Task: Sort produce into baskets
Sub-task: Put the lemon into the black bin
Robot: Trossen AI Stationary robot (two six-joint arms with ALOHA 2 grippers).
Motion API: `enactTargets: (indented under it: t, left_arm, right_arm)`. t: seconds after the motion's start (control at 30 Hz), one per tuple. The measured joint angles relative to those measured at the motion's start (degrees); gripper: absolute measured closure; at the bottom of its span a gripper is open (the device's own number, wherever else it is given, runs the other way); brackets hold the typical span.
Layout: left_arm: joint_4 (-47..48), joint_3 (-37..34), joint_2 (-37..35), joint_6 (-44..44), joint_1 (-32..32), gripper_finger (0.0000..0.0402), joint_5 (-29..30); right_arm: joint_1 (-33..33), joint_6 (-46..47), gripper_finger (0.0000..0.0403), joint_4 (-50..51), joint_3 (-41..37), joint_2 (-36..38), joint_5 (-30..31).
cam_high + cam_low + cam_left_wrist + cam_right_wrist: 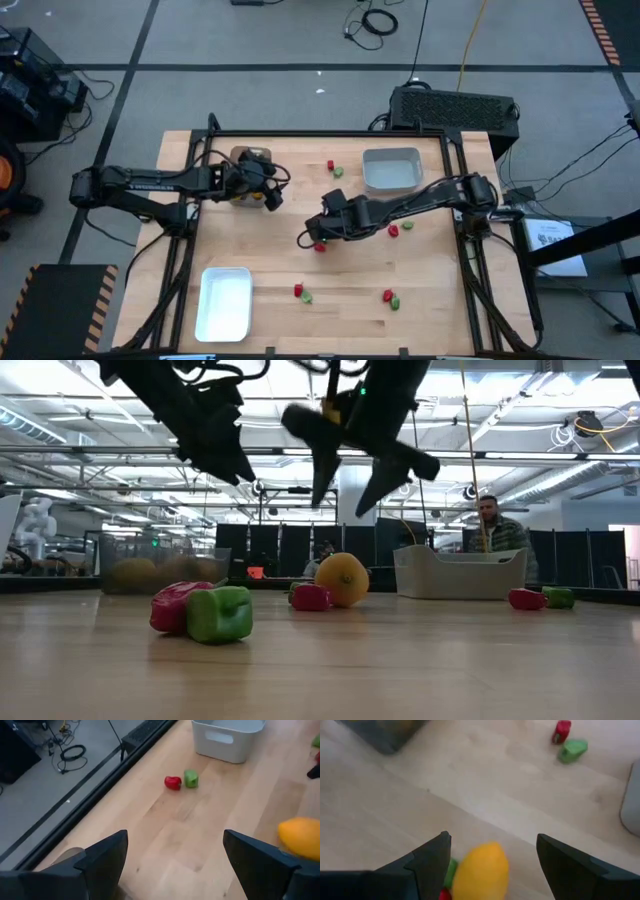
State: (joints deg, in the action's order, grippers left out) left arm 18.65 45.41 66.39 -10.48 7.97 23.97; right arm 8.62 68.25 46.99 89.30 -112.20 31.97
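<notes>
My right gripper [312,238] is open and hangs above a yellow lemon-like fruit [482,870] that lies on the table. Its fingers stand on either side of the fruit without touching it, and the low view [340,508] shows them clear above the fruit [343,578]. A red piece [310,597] lies against the fruit. My left gripper [272,192] is open at the near right corner of the brown-grey basket [243,156]. An orange fruit [300,837] shows beside one of its fingers; I cannot tell whether it touches. The brown-grey basket holds fruits [135,572].
The light grey-blue basket [392,170] stands at the far right and the white basket [225,300] at the near left. Red and green pairs [400,228] lie near the far edge [334,169], right of my right gripper and toward the near edge [302,294] [391,298].
</notes>
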Motion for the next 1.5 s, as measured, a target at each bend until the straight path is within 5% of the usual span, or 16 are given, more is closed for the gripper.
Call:
enactTargets:
  t: [0.43, 1.2, 1.5]
  left_arm:
    - [-7.81, 0.0, 0.0, -1.2, -0.2, 0.0068, -7.28]
    - [-5.58, 0.0, 0.0, -4.15, -2.43, 0.0068, -7.5]
    - [-5.64, 0.02, 0.0, -4.15, -2.49, 0.0068, -7.43]
  right_arm:
    - [0.04, 1.32, 0.0122, -2.7, -0.03, -8.68, -5.56]
    - [1.7, 3.3, 0.0122, -1.78, 0.06, -14.14, -6.46]
    - [2.54, 2.72, 0.0168, -1.61, 0.04, -14.02, -7.03]
